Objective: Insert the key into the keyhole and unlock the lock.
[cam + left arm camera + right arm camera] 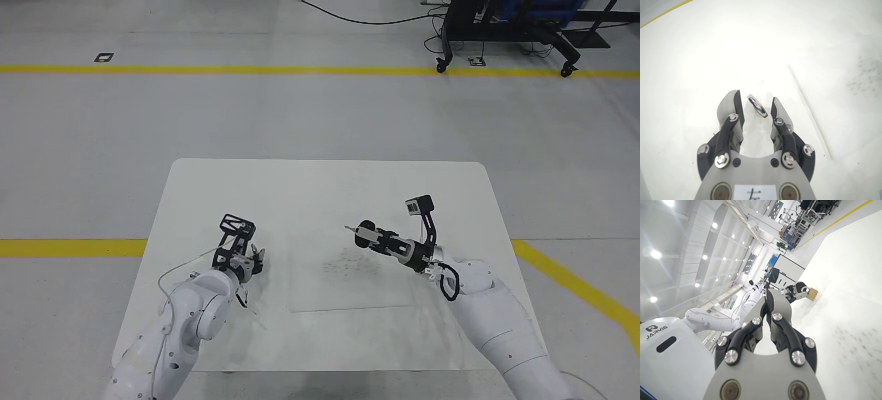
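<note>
The left gripper (756, 98) is low over the near left part of the white table (300, 185). Its two fingers (738, 108) are apart. The lock (757, 107) sits between them with a small gap on each side, so nothing is squeezing it. The lock is gold-brown with a silver loop. I think the gripper waits there so it can hold the lock steady when the key goes in. The right gripper (770, 295) is on the right side, well apart from the lock, and it points left. Its fingers are pressed together. A thin silver bit, most likely the key (349, 229), sticks out of the tip. It is held higher than the lock and is not lined up to slide straight in. The key is not in the keyhole yet.
</note>
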You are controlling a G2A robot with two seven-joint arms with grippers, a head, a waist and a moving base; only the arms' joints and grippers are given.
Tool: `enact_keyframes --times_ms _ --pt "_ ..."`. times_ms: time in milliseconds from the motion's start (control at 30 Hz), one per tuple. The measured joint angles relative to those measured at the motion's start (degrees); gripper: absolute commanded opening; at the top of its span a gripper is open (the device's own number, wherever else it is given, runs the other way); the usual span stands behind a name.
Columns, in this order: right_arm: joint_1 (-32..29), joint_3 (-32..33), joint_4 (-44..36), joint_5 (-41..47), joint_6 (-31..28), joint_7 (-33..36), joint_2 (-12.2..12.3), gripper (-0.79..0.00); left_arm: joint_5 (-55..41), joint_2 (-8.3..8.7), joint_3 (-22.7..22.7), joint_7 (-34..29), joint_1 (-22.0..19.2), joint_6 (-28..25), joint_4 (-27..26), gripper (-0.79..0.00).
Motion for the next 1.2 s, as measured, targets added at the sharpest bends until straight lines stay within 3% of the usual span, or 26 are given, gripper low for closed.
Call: enact_keyframes --times_ms 67,133,1200 --pt "0.0 0.0 0.0 0.0 0.0 0.0 0.0 -0.785 0.3 -0.08 0.0 0.1 0.1 0.2 -0.2 -0.576" --pt "0.0 0.0 0.0 0.0 0.0 0.0 0.0 -0.785 0.6 -0.16 0.1 0.1 0.1 0.1 -0.4 -0.785" --pt "0.0 0.0 0.0 0.0 0.0 0.0 0.0 -0.785 2.2 -1.01 -1.4 -2.5 1.2 -1.1 -1.3 -0.785"
